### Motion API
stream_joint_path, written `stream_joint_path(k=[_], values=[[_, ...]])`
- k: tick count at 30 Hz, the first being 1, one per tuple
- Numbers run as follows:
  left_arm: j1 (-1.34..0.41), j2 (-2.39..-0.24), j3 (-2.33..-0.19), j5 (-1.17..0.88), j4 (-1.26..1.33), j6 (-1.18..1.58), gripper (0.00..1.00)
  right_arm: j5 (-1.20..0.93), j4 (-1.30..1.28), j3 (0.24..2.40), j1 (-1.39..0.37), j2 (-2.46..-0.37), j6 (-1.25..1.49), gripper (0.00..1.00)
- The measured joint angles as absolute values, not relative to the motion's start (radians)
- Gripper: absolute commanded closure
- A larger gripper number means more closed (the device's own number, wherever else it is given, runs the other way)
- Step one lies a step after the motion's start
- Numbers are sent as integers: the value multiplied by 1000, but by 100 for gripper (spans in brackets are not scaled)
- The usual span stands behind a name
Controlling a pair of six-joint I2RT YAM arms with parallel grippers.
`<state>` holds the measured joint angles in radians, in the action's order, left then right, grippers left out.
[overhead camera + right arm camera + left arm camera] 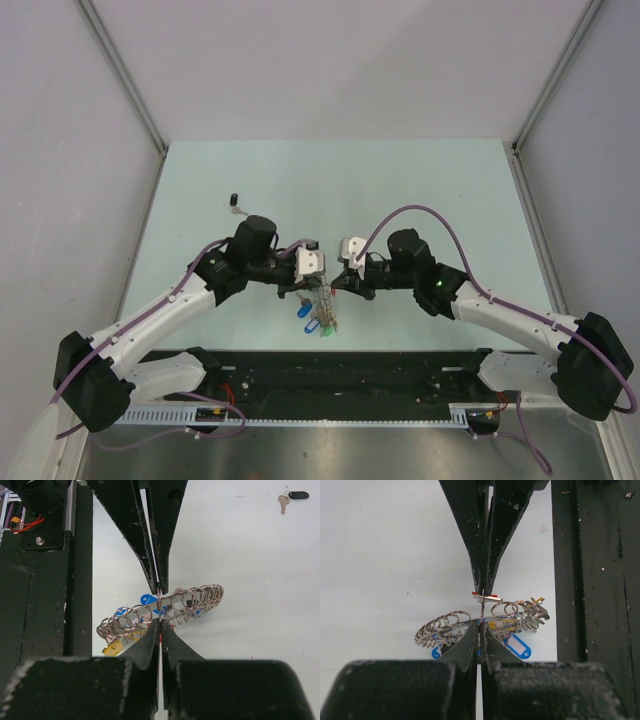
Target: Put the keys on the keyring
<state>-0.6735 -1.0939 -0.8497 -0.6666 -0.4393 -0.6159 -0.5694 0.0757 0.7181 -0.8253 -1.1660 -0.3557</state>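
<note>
The left fingers (467, 647), clenched on the keyring (447, 625), steady its wire. Opposite, the right fingers (470, 540) pinch the red-headed key (486, 596), apparently for threading.

The left arm (160, 305) and right arm (510, 312) bend inward from the table's (300, 170) near corners, forearms converging midway between its side edges. The left gripper (480, 630) and right gripper (159, 627) meet tip to tip, jaws pressed closed, apparently almost touching.

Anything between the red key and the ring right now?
Nothing visible. The red key, pinched in the right end effector, sits right at the ring, which the left end effector holds.
</note>
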Motion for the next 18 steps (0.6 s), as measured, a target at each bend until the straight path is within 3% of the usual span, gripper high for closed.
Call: stream_joint_path(k=[18], values=[[-671,-1111,-850,-688,-439,-591,100,-558,64,718,-836,-1166,-361,100]])
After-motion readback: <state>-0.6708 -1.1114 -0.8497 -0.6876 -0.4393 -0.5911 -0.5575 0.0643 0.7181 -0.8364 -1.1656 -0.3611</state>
